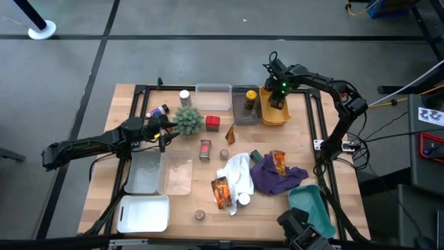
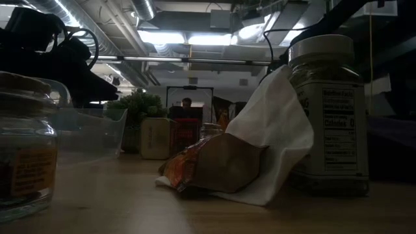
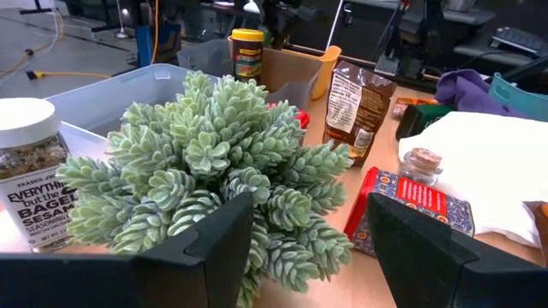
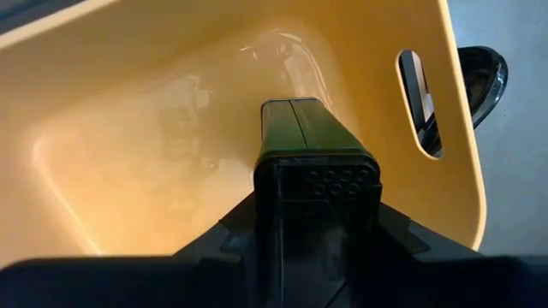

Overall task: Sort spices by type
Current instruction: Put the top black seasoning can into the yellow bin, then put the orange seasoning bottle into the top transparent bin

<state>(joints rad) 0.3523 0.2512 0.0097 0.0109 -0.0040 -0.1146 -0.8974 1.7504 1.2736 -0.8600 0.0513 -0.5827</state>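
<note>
Your right gripper (image 4: 317,248) is clamped on a dark green tin (image 4: 312,158), a glossy rectangular box with a perforated shaker end, and holds it inside the smooth yellow plastic bin (image 4: 128,162) at the table's far right. Whether the tin touches the bin floor you cannot tell.

Your left gripper (image 3: 312,244) hovers at the left of the table with its fingers well apart and nothing between them, just left of the spiky green plant (image 3: 214,162), a ball of fleshy pale-green tips.

Beside the plant stands a clear jar (image 3: 30,171) with a white cap. Beyond it lie a flat red tin (image 3: 411,205) with a patterned lid, a small corked glass jar (image 3: 421,164), a brown pouch (image 3: 355,107) and a yellow-capped jar (image 3: 247,53) in a grey tray. Foil packets (image 1: 220,191) lie around the crumpled white cloth (image 1: 239,173) and purple cloth (image 1: 277,177) on the wooden table (image 1: 187,205).
</note>
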